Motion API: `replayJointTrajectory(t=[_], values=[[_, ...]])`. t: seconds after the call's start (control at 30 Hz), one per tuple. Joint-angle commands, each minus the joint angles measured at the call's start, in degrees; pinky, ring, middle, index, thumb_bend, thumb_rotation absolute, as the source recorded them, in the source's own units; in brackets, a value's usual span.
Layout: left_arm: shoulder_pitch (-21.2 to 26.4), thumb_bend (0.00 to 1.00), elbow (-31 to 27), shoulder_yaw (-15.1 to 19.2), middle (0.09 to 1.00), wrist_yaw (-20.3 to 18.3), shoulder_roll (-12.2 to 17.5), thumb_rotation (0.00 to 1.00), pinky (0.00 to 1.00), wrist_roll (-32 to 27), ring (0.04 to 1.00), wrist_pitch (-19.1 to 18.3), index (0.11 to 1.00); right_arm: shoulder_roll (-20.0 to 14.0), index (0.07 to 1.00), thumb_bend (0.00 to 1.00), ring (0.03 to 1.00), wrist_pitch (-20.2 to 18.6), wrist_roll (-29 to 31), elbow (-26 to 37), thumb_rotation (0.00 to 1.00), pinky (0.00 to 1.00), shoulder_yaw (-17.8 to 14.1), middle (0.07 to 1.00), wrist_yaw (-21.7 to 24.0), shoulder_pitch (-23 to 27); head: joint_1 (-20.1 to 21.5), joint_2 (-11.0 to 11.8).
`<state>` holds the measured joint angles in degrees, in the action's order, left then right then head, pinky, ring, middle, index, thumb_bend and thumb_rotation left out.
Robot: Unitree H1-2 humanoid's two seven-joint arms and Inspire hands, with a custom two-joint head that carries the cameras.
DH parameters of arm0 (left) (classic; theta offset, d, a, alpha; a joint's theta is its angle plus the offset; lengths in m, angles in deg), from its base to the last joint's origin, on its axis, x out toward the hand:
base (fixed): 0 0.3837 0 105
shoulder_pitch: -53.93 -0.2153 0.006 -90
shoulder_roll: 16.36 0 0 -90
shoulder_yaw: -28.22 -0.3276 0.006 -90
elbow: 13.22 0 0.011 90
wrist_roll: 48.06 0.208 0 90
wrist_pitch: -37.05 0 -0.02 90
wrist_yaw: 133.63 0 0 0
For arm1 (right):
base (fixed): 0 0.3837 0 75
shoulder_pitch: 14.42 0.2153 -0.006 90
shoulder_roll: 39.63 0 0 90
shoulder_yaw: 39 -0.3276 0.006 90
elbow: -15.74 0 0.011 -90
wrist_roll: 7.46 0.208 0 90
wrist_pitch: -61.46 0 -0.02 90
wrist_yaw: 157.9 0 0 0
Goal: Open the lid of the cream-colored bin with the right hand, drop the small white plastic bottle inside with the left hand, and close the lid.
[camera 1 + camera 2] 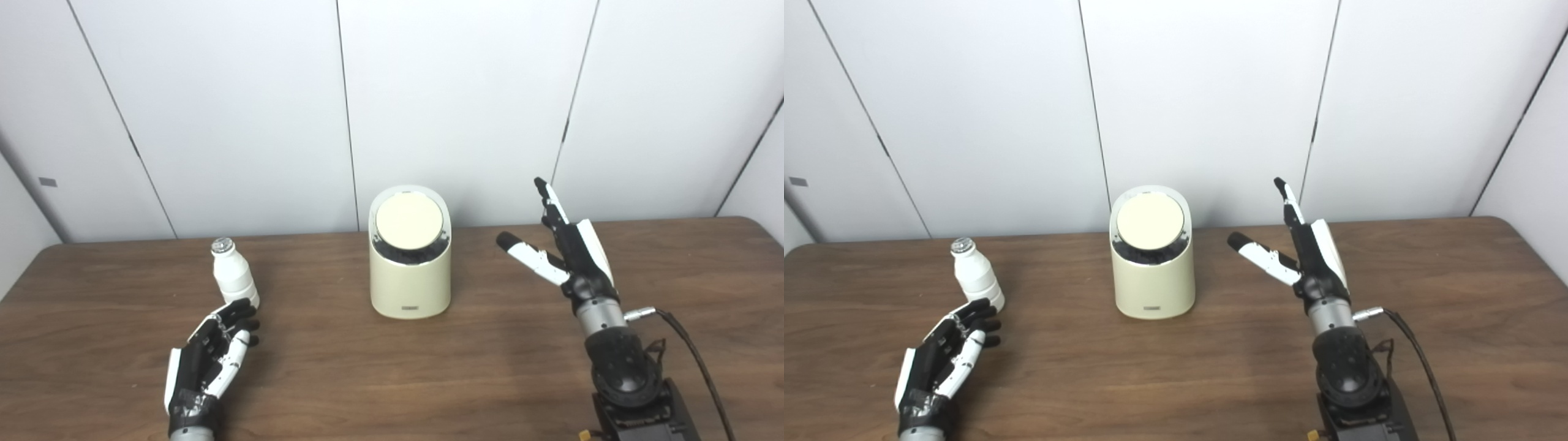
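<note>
Bottle (pixel 233 273): small, white, plastic, with a silvery cap; standing upright on the tabletop (pixel 392 367) at centre left of the frame, well apart from the bin.
Bottle, handling: likely light and easily tipped; the wall looks smooth and probably a little slippery, perhaps yielding under a hard squeeze. The wide lower body below the narrowing shoulder is looking like the best place to take hold, fingers wrapping round it rather than pinching the cap.
Bin (pixel 410 288): cream-colored, rounded, sitting at the centre of the frame, a small label at its base facing the camera.
Lid (pixel 408 223): round cream disc, tilted toward the camera, lying shut within a paler rim, with a dark band showing below it.
Lid, handling: appearing rigid and light; whether it is opening by a press or by a lift cannot be told from these views.
Left hand (pixel 211 358): lying low at lower left of the frame, palm turned inward, fingers loosely curled and spread, holding nothing. Its fingertips (pixel 244 308) are sitting just beside the foot of the bottle; whether they are touching it cannot be told.
Right hand (pixel 566 245): raised at centre right of the frame, level with the bin and apart from it, fingers extended upward and thumb splayed toward the bin, empty and touching nothing.
Task standing: judged as not yet begun; lid shut, bottle outside.
</note>
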<state>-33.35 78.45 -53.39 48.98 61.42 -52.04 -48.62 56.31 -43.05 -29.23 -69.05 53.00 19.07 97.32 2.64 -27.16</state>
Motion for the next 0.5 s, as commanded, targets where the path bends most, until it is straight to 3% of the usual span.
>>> replayJointTrajectory(t=[0.0, 0.1, 0.23, 0.47], values=[[-0.7, 0.27, 2.9, -1.0, 0.743, -0.1, -1.2, 0.27, 0.64, 0.0, 0.707, 1.7, 0.735, 0.4, 1.000, 1.00, 0.969, 0.2, -1.9, 0.6, 0.74, 0.87, 0.8, 1.000, -1.0, 4.4, -0.1, 0.0], [-0.8, 0.27, 2.5, -1.1, 0.737, 0.1, -1.5, 0.26, 0.64, 0.3, 0.702, 1.3, 0.731, 0.3, 1.000, 1.00, 0.957, 0.8, -3.7, -1.1, 0.71, 0.82, 1.9, 1.000, -1.7, 6.7, -0.2, 0.1], [-1.0, 0.28, 2.3, -1.4, 0.736, 0.1, -1.5, 0.28, 0.65, 0.6, 0.702, 1.1, 0.729, 1.2, 1.000, 1.00, 0.999, 0.3, -3.7, -1.8, 0.64, 0.94, 2.4, 1.000, -1.8, 8.4, -0.3, 0.1], [-1.1, 0.27, 2.0, -1.8, 0.736, -0.1, -1.7, 0.27, 0.66, 0.4, 0.705, 0.7, 0.731, 0.6, 1.000, 1.00, 1.000, -5.3, -11.9, -1.9, 0.56, 0.92, 6.9, 1.000, -0.5, 11.4, -0.7, 0.2]])
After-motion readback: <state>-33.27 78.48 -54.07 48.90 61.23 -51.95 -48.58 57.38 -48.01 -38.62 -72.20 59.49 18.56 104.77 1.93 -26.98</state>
